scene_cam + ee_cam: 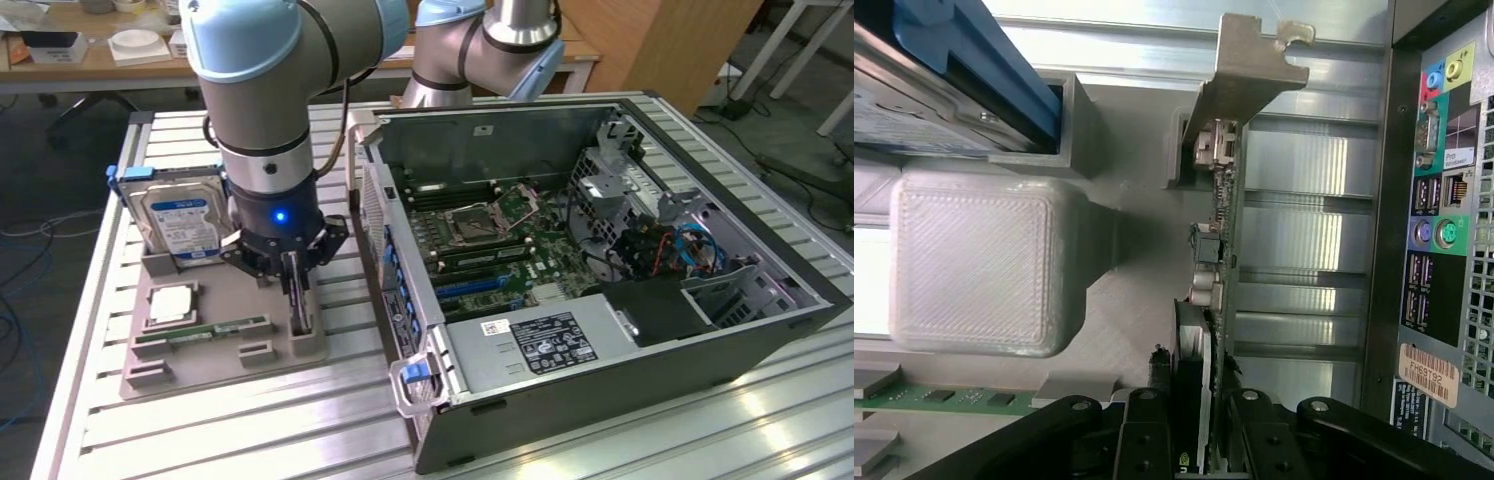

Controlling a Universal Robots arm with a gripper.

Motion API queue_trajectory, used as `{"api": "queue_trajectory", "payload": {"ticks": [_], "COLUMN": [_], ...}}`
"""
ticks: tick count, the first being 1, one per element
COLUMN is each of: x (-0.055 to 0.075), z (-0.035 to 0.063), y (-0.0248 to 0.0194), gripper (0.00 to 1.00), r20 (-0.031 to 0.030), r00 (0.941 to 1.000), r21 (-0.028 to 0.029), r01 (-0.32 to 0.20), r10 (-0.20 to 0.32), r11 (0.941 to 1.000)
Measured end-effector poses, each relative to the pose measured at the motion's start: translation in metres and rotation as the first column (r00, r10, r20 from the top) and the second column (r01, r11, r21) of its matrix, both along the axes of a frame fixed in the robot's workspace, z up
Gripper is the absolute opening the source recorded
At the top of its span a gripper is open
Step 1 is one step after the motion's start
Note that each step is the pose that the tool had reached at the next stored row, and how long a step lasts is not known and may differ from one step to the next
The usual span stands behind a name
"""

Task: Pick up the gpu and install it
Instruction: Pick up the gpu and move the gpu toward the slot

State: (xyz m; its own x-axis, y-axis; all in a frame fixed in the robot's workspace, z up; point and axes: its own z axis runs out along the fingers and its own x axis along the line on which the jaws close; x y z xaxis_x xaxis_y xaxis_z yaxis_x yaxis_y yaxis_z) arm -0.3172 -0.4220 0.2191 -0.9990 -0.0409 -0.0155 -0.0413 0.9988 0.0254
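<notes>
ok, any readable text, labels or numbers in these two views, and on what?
No text reads for certain.
hard drive, blue label: print too small.
black-and-white label inside the computer case: too small.
barcode sticker beside the rear ports: characters blurred.
gpu: no text shows.

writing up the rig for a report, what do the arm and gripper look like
The arm is silver-grey tubing with rounded pale blue joint caps, and a dark cable runs down its side. The gripper is black, with a small blue light glowing on its body. Its fingers are black with round bolt heads.
</notes>
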Motion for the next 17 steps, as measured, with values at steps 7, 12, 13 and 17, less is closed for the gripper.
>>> {"api": "queue_trajectory", "payload": {"ticks": [7, 12, 13, 17], "x": [0.0, 0.0, 0.0, 0.0], "z": [0.0, 0.0074, 0.0106, 0.0181], "y": [0.0, 0.0001, 0.0, 0.0], "gripper": [0.27, 0.27, 0.27, 0.27], "r20": [0.0, 0.0001, 0.0, -0.0001], "r00": [1.0, 1.0, 1.0, 1.0], "r21": [0.0, 0.002, 0.002, 0.002], "r01": [0.0, 0.0, 0.0, 0.0], "r10": [0.0, 0.0, 0.0, 0.0], "r11": [1.0, 1.0, 1.0, 1.0]}}
